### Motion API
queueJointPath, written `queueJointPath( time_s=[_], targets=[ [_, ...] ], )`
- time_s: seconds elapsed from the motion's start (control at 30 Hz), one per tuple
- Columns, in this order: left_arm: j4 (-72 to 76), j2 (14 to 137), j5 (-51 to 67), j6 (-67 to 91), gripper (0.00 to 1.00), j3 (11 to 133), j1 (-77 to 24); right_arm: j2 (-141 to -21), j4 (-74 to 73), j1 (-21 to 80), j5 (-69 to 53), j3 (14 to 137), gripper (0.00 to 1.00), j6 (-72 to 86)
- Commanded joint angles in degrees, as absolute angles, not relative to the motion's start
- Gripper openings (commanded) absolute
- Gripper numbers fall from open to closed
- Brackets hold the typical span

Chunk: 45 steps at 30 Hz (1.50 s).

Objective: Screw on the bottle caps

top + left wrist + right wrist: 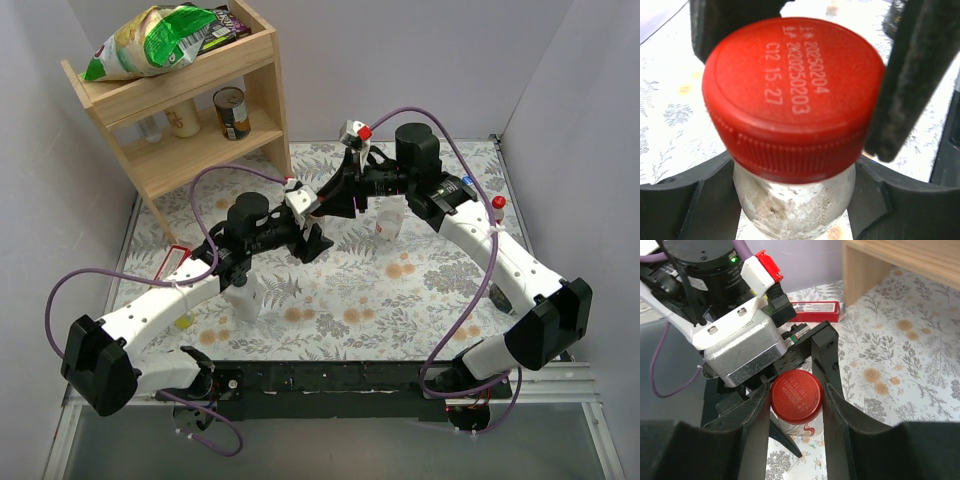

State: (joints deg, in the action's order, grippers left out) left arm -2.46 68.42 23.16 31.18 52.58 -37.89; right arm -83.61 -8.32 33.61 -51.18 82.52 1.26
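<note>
My right fingers [837,410] are clamped on the red cap [795,95]. One finger presses each side of its ribbed skirt, and the flat top faces my right wrist camera. My left fingers [890,205] are closed on the bottle [795,210] just under that cap, one on either side of its shoulder. The cap therefore sits right above my left pair and squarely between my right pair.

All this happens a little out from the wooden shelf [265,90], off its near right leg and toward the middle of the worktop [400,290]. My left arm runs from its base on the shelf's side, slanting away over the cloth with the forearm low. My right arm climbs the side far from the shelf, bends at the elbow and doubles back toward the shelf. The two wrists meet nose to nose over the bottle. From above, my wrists hide the bottle, but its foot is clear of the worktop.

The cap is glossy red with fine ribbing round the rim. White stamped codes cross its top, among them "20250204" and "C12 15:27". It covers the neck, but I cannot tell how far it is threaded on. The bottle below is clear plastic, cloudy and speckled inside.
</note>
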Motion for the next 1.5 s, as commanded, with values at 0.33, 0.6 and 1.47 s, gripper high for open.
queueJointPath(
  time_s=[0.33,0.6,1.47],
  targets=[
    [-16.7,57.0,15.3,26.7,0.98,51.1,-31.0,-79.1,-4.8,28.0,-48.9,68.8,0.05,-12.1],
    [-21.7,54.3,10.6,27.3,0.98,52.8,-30.8,-81.7,5.4,27.6,-51.2,58.4,0.08,-15.6],
    [-27.1,57.7,11.8,23.2,0.98,54.9,-28.0,-85.4,18.6,26.1,-50.1,48.3,0.65,-16.5]
  ],
)
